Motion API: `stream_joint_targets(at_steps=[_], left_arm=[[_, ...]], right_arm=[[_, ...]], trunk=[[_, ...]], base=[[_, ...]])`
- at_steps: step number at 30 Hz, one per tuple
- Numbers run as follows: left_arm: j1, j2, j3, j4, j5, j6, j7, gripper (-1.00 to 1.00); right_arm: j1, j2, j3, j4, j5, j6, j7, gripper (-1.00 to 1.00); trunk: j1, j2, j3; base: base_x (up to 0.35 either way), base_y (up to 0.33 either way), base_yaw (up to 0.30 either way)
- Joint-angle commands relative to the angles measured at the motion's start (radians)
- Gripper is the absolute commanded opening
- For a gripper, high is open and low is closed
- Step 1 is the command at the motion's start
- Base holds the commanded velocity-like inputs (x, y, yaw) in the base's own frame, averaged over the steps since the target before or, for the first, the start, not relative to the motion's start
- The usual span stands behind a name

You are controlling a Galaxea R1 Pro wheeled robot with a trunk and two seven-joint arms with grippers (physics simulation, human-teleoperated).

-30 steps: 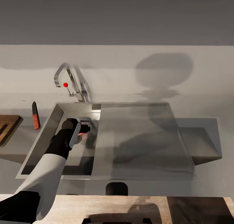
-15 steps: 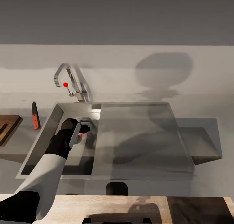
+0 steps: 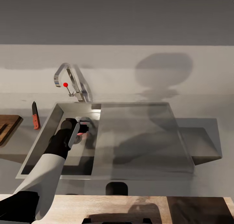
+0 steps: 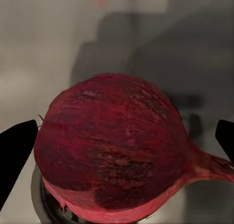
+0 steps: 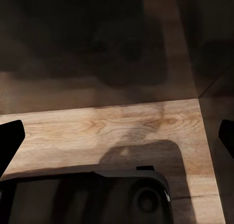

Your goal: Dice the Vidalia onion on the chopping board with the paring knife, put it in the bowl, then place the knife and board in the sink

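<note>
Left hand (image 3: 85, 129) lowered into sink (image 3: 42, 142) basin, fingers (image 4: 14, 155) spread either side of Vidalia onion (image 4: 114, 148) over drain, contact unclear. Paring knife (image 3: 35, 116) on worktop (image 3: 201, 97) beside chopping board (image 3: 8, 128). Right hand (image 5: 117, 136) spread above wooden floor (image 5: 112, 126)

Dark-red onion (image 4: 114, 151), steel-grey sink (image 3: 42, 136)

Over the last second the left claw (image 3: 85, 129) has edged slightly toward the far wall of the sink (image 3: 42, 136), over the Vidalia onion (image 4: 114, 148), with its wrist turned a little more upright.
</note>
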Motion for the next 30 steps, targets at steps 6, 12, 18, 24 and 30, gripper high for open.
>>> stream_joint_targets(at_steps=[6, 12, 18, 24, 30], left_arm=[[0.0, 0.001, -0.001, -0.011, 0.005, 0.005, 0.007, -1.0], [0.0, 0.001, -0.001, -0.048, 0.005, 0.006, 0.007, -1.0], [0.0, 0.001, -0.001, -0.123, 0.006, 0.011, 0.007, -1.0], [0.0, 0.003, -0.001, -0.136, 0.006, 0.011, 0.007, -1.0], [0.0, 0.006, -0.001, -0.14, 0.006, 0.011, 0.007, -1.0]], right_arm=[[0.001, 0.0, 0.004, -0.001, -0.011, -0.001, 0.006, 1.0], [0.001, 0.0, 0.004, 0.0, -0.011, -0.001, 0.006, 1.0], [0.001, 0.0, 0.004, 0.0, -0.011, 0.0, 0.006, 1.0], [0.001, 0.0, 0.003, 0.0, -0.011, 0.0, 0.006, 1.0], [0.001, -0.002, 0.003, 0.001, -0.011, 0.0, 0.006, 1.0]], trunk=[[0.001, -0.001, 0.006], [0.001, -0.001, 0.016], [0.001, -0.001, 0.025], [0.001, -0.001, 0.035], [0.001, -0.001, 0.044]], base=[[0.0, 0.0, 0.0], [0.0, 0.0, 0.0], [0.0, 0.0, 0.0], [0.0, 0.0, 0.0], [0.0, 0.0, 0.0]])
